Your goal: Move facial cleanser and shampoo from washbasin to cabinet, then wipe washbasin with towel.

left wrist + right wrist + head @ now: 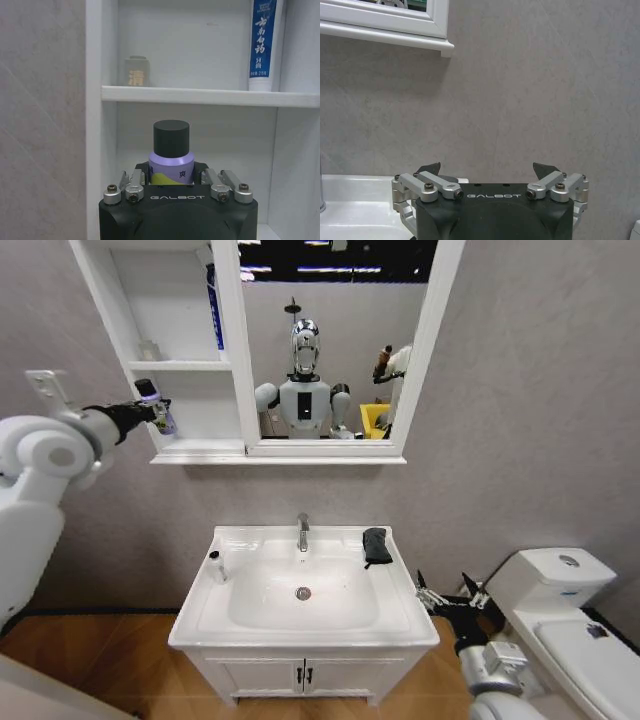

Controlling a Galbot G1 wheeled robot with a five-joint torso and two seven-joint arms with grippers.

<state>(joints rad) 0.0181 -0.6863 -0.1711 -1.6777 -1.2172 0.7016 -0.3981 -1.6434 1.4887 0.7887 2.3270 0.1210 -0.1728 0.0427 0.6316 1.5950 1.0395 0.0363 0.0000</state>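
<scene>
Left gripper (158,416) raised to the cabinet (180,365), clamped on a purple bottle (152,400) with a dark cap, held at the mouth of the lower shelf. Blue-and-white tube (213,308) already standing on the upper shelf, beside the mirror frame. Below, washbasin (303,632) with a small bottle (215,566) on its left rim, dark towel (376,545) folded on the right rim near the tap (302,532). Right gripper (447,598) low, just beside the basin's right edge, fingers spread wide, empty.

From the left wrist: purple bottle (171,161) upright between the closed fingers (131,186), facing the lower shelf; blue tube (262,44) and a small pale jar (135,72) on the shelf above.

From the right wrist: right gripper (489,172) wide open before bare grey wall, basin corner (355,210) alongside.

Judged so far: one bottle about to be shelved, not yet released; wiping not yet begun, towel untouched.
</scene>
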